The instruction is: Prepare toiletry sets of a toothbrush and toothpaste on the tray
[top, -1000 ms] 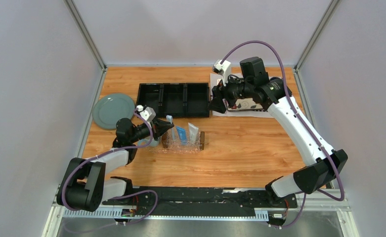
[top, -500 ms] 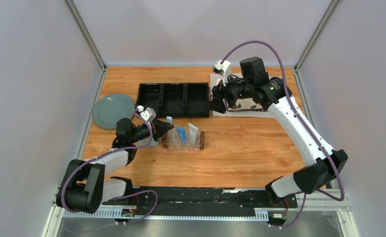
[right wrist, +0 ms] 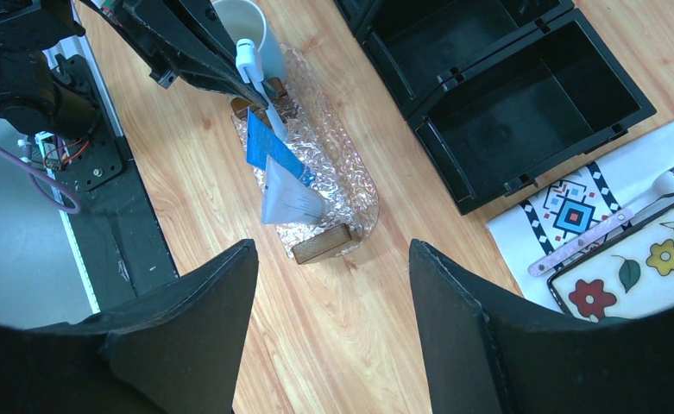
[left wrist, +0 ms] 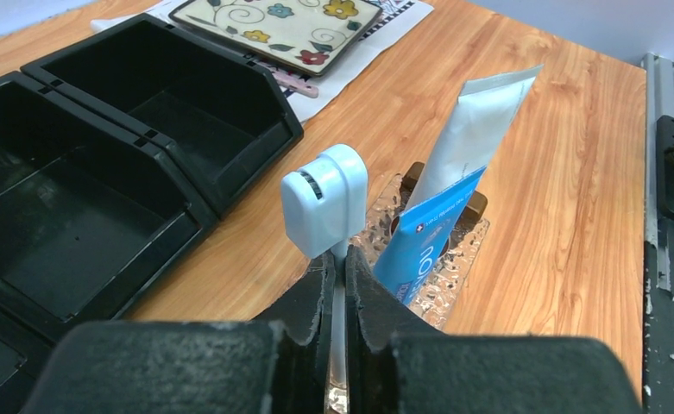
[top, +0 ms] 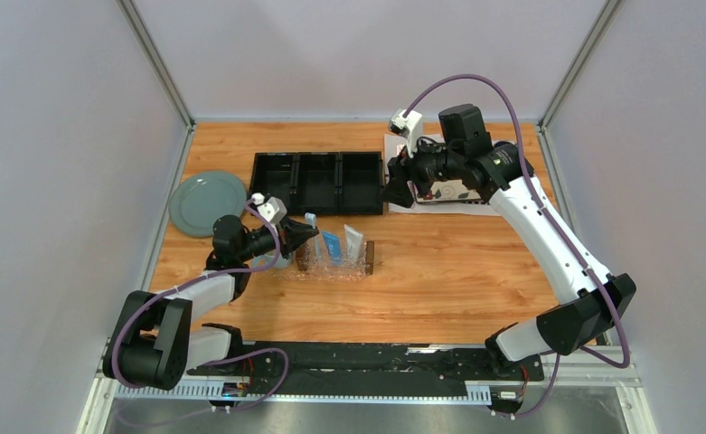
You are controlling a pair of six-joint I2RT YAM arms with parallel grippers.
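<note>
I see nothing moved since the earlier frame. My left gripper (left wrist: 336, 269) pinches the toothbrush (left wrist: 324, 205) head-up at the tray (right wrist: 355, 186) end; right gripper (right wrist: 330, 252) spread. Tray holds a blue and a white toothpaste tube (left wrist: 456, 197), lettering unreadable.

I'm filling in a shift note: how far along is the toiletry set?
Done: the toothpaste stands in the tray. In hand: the left gripper is shut on the toothbrush, holding it at the tray's left end in the top view, beside the tubes. Left: let the brush go onto the tray. The right gripper hangs open near the organizer, holding nothing.
</note>
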